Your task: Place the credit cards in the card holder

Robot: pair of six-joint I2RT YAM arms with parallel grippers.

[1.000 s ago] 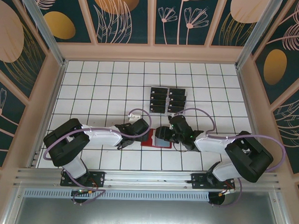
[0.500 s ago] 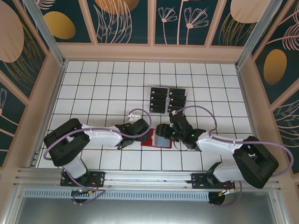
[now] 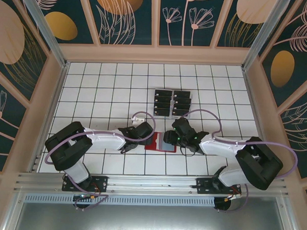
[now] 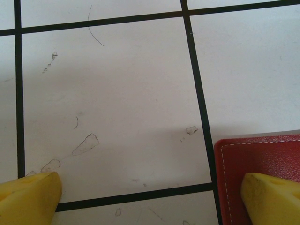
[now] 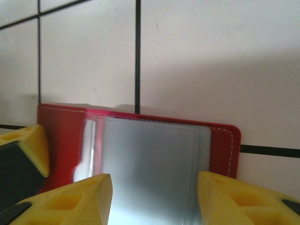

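Observation:
The card holder [image 3: 153, 144], a red wallet, lies open on the white tiles between my two grippers. In the right wrist view its red cover [image 5: 60, 125] frames grey-blue inner pockets [image 5: 150, 150]. My right gripper [image 5: 154, 199] is open just above those pockets, a yellow fingertip on each side and nothing between them. My left gripper [image 4: 150, 201] is open wide, one fingertip [image 4: 272, 197] over the wallet's red corner [image 4: 262, 157], the other over bare tile. The credit cards [image 3: 172, 102], small and black, stand in two rows farther back.
A clear slotted tray [image 3: 189, 103] holds the black cards behind the grippers. Another yellow finger [image 5: 26, 150] sits at the wallet's left edge in the right wrist view. Framed walls [image 3: 53, 91] close in the tiled floor on three sides.
My right gripper has shifted slightly over the open wallet, partly covering the grey-blue pockets in the top view, and its arm has swung a little. The left arm has stayed put.

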